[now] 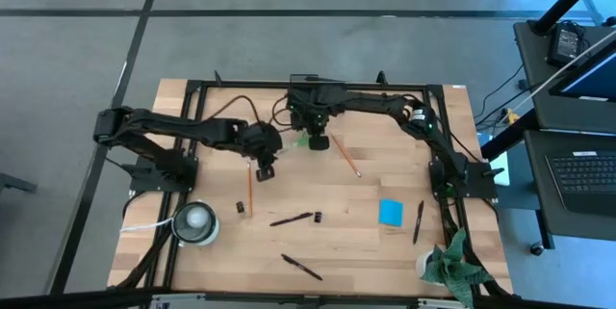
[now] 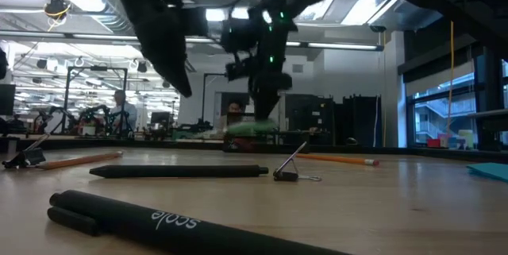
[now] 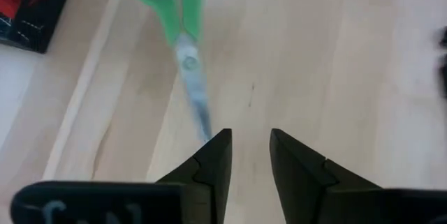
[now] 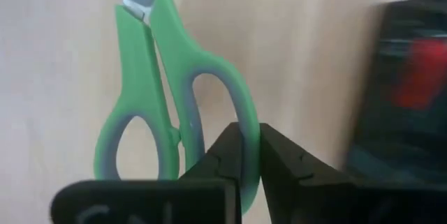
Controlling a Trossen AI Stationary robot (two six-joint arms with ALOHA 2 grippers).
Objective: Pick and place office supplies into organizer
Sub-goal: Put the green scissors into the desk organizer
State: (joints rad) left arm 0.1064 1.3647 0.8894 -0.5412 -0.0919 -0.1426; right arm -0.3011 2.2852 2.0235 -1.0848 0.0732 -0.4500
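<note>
Right tool (image 1: 317,141), seen from my high view, sits at 12 o'clock on the worktop (image 1: 385,251), just below the organizer (image 1: 310,92), with the scissors (image 1: 304,140) under it. Left tool (image 1: 265,168) is at 10 o'clock from centre, beside a pencil (image 1: 248,192). A second pencil (image 1: 345,157) lies at 1 o'clock, the blue note pad (image 1: 391,212) at 4 o'clock, pens (image 1: 292,219) near centre.

Low view: I see the right tool (image 2: 264,120) low over the green scissors (image 2: 252,128); the left tool (image 2: 181,80) hangs above the worktop, a pen (image 2: 178,171) and clip (image 2: 290,168) in front.

Left wrist view: fingers (image 3: 213,165) stand apart, holding nothing; the scissor blade (image 3: 195,98) lies just ahead.

Right wrist view: fingers (image 4: 227,155) pinch one green handle loop (image 4: 241,105); the organizer (image 4: 408,98) sits beside.
</note>
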